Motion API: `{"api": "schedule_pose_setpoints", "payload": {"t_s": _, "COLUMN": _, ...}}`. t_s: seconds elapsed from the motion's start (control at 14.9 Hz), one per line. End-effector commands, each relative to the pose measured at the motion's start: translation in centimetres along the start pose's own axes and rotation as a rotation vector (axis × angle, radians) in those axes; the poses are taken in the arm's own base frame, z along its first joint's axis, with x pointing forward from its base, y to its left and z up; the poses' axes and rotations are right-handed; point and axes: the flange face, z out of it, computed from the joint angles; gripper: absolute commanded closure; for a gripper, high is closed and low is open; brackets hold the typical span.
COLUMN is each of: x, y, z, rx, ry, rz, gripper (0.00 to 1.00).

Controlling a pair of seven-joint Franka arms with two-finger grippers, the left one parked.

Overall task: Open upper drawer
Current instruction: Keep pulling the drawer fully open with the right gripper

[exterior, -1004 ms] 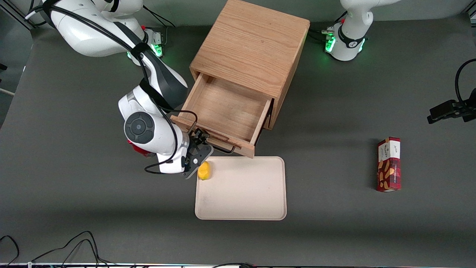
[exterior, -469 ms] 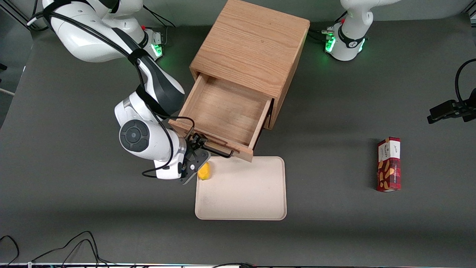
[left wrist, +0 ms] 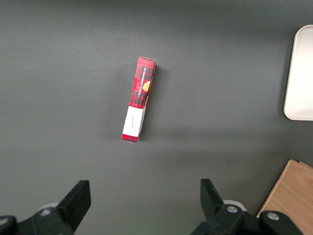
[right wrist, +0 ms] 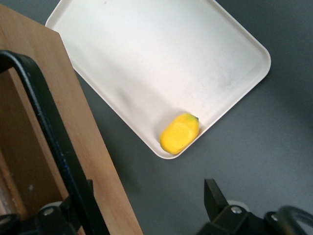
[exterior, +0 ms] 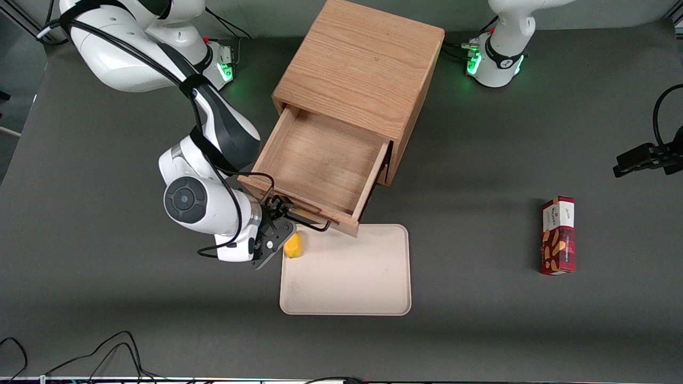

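The upper drawer (exterior: 320,160) stands pulled far out of the oak cabinet (exterior: 363,64), its shallow tray body showing bare wood inside. Its black wire loop handle (exterior: 312,221) is on the front, nearer the front camera. My right gripper (exterior: 280,210) is at the end of that handle toward the working arm's side. In the right wrist view the gripper (right wrist: 146,205) is open, its fingers wide apart. The handle (right wrist: 49,127) runs past one finger and the drawer front (right wrist: 78,122) lies partly between them. The bottom drawer is hidden.
A cream tray (exterior: 347,277) lies just in front of the drawer, with a yellow lemon-like fruit (exterior: 292,246) in its corner under my gripper; both show in the right wrist view, tray (right wrist: 161,58) and fruit (right wrist: 180,133). A red snack box (exterior: 558,235) lies toward the parked arm's end.
The drawer has slid a little farther out of the cabinet, and my gripper and wrist have moved with its handle toward the front camera and the working arm's end.
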Motion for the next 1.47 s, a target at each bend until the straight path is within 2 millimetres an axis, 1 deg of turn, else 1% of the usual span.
{"api": "schedule_pose_setpoints", "payload": {"t_s": 0.0, "x": 0.3, "y": 1.4, "z": -0.4, "rx": -0.005, "ry": 0.008, "rz": 0.002, "gripper": 0.00}}
{"api": "schedule_pose_setpoints", "payload": {"t_s": 0.07, "x": 0.3, "y": 1.5, "z": -0.4, "rx": -0.006, "ry": 0.008, "rz": 0.002, "gripper": 0.00}}
{"api": "schedule_pose_setpoints", "payload": {"t_s": 0.2, "x": 0.0, "y": 2.3, "z": -0.6, "rx": -0.005, "ry": 0.009, "rz": 0.014, "gripper": 0.00}}
{"api": "schedule_pose_setpoints", "payload": {"t_s": 0.27, "x": 0.0, "y": 2.3, "z": -0.6, "rx": -0.003, "ry": 0.005, "rz": 0.014, "gripper": 0.00}}
{"api": "schedule_pose_setpoints", "payload": {"t_s": 0.4, "x": 0.1, "y": 2.6, "z": -1.2, "rx": -0.003, "ry": 0.011, "rz": 0.019, "gripper": 0.00}}
{"api": "schedule_pose_setpoints", "payload": {"t_s": 0.47, "x": 0.0, "y": 2.7, "z": -1.0, "rx": 0.009, "ry": -0.001, "rz": 0.022, "gripper": 0.00}}
{"api": "schedule_pose_setpoints", "payload": {"t_s": 0.54, "x": 0.1, "y": 2.8, "z": -1.3, "rx": 0.014, "ry": 0.007, "rz": 0.025, "gripper": 0.00}}
{"api": "schedule_pose_setpoints", "payload": {"t_s": 1.0, "x": 0.3, "y": 1.7, "z": -2.0, "rx": 0.059, "ry": -0.001, "rz": 0.035, "gripper": 0.00}}
{"api": "schedule_pose_setpoints", "payload": {"t_s": 1.41, "x": 0.1, "y": 2.0, "z": -2.8, "rx": 0.077, "ry": -0.005, "rz": 0.044, "gripper": 0.00}}
